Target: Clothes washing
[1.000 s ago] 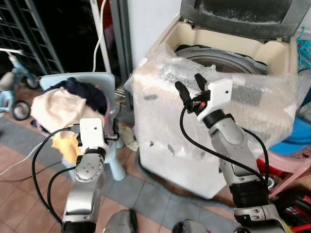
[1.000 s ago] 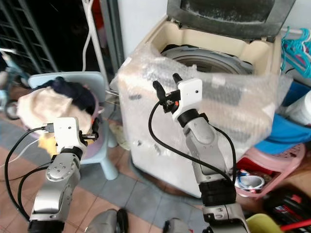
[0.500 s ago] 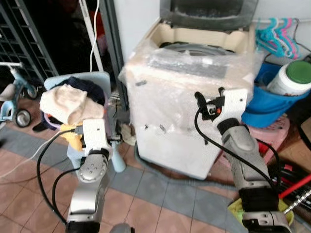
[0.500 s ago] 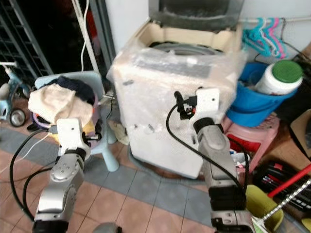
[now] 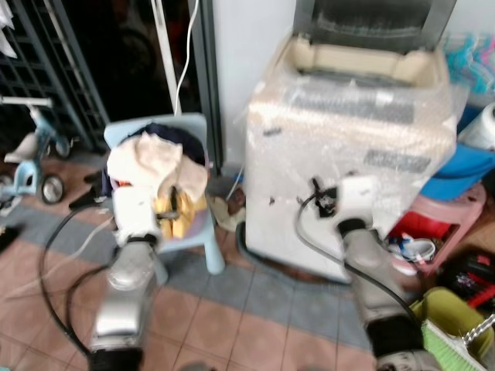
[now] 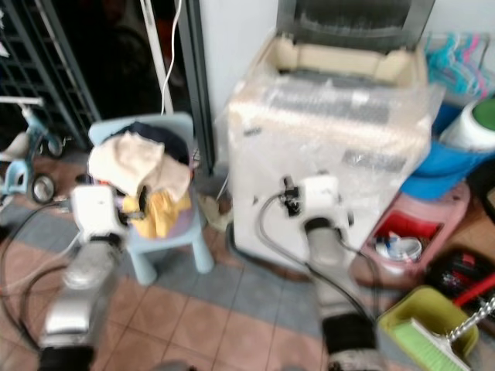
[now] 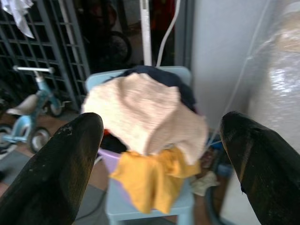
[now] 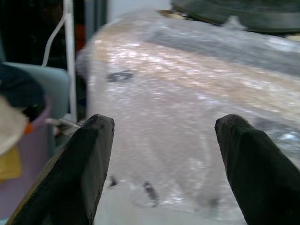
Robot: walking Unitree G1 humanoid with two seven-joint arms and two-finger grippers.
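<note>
The washing machine stands lid up, wrapped in plastic. Beside it, a heap of clothes on a small blue chair: soft, light, floppy, best pinched at the cream top fold. Left gripper spread before it; right gripper also apart, facing the machine.

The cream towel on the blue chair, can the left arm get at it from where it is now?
Probably yes. The left pincer is open and pointed at the cream towel, which lies on top of the pile on the blue chair. Nothing sits between them, though a gap remains to close.
</note>
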